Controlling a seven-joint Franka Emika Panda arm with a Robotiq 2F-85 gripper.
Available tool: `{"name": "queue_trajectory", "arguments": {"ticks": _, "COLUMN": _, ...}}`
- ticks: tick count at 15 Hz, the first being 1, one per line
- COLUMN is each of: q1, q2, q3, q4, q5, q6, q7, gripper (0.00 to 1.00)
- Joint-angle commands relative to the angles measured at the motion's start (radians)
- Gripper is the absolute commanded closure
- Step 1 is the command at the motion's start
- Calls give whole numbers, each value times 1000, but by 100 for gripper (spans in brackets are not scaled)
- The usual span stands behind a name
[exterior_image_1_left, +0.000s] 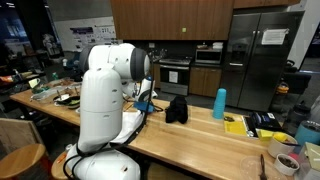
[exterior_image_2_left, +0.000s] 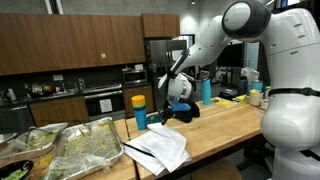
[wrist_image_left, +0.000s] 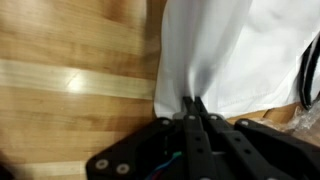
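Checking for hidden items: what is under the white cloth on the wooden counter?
Only the wooden counter shows, running under the white cloth where the shut claw pinches its edge. Anything else beneath it is covered.

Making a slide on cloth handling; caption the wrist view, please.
Shut gripper pinches a creased white cloth lying on a wooden countertop.

A kitchen: dark wooden wall cabinets (exterior_image_1_left: 170, 18) hang above a built-in steel oven (exterior_image_1_left: 174, 72), with a tall stainless fridge (exterior_image_1_left: 262, 50) beside them. A long, pale wooden surface (exterior_image_1_left: 190, 135) runs across the foreground in both exterior views. Further back, sheets hang on a pale wall (exterior_image_1_left: 85, 35); the light is dim and warm
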Motion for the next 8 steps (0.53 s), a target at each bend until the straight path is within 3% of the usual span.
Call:
{"name": "queue_trajectory", "arguments": {"ticks": 1, "q1": -60, "q2": -102, "q3": 18, "q4": -53, "q5": 111, "q6": -9, "q7": -65, "gripper": 100}}
{"name": "queue_trajectory", "arguments": {"ticks": 5, "q1": -85, "q2": -206, "q3": -26, "q4": -101, "q5": 296, "q6": -17, "q7": -139, "gripper": 100}}
{"name": "queue_trajectory", "arguments": {"ticks": 8, "q1": -74, "q2": -275, "q3": -98, "q4": -127, "q5": 411, "q6": -40, "q7": -178, "gripper": 100}}
